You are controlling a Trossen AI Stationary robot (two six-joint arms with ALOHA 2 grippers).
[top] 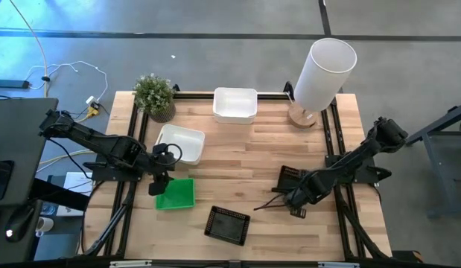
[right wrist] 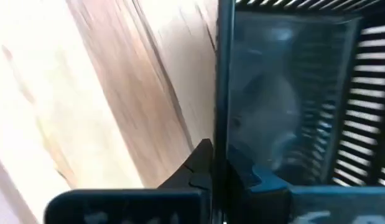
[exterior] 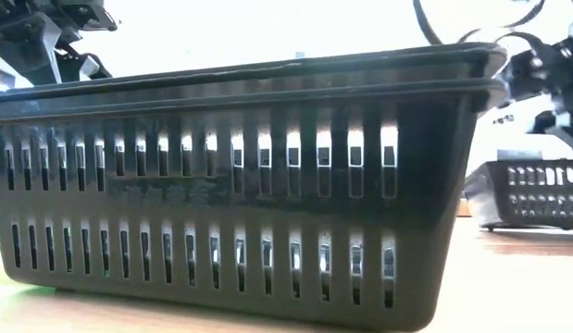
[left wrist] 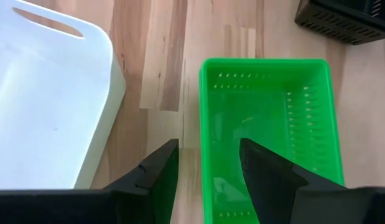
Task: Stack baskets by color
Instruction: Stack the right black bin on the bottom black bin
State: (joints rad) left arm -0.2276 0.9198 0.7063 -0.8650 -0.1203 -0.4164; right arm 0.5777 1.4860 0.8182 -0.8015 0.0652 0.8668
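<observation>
A green basket point(top: 176, 193) sits flat on the wooden table at the near left. My left gripper point(left wrist: 208, 168) hangs open over the basket's long side wall point(left wrist: 203, 112), one finger outside it and one over the inside. I see no touch. A black basket point(top: 290, 179) stands at the near right, and my right gripper point(top: 293, 201) is shut on it. A second black basket point(top: 228, 225) lies near the front edge and fills the low view point(exterior: 249, 176). One white basket point(top: 180, 143) sits beside the green one and another point(top: 234, 104) at the far middle. My right gripper pinches the black basket's side wall at its rim point(right wrist: 222, 118), one finger inside the basket and one outside. The fingers come from above and point down. In the low view the basket point(exterior: 536, 190) stands level with its bottom on the table.
A tall white cylinder on a wooden foot point(top: 319, 74) stands at the far right and a small potted plant point(top: 156, 95) at the far left. Bare wood lies between the two arms in the table's middle point(top: 237, 164).
</observation>
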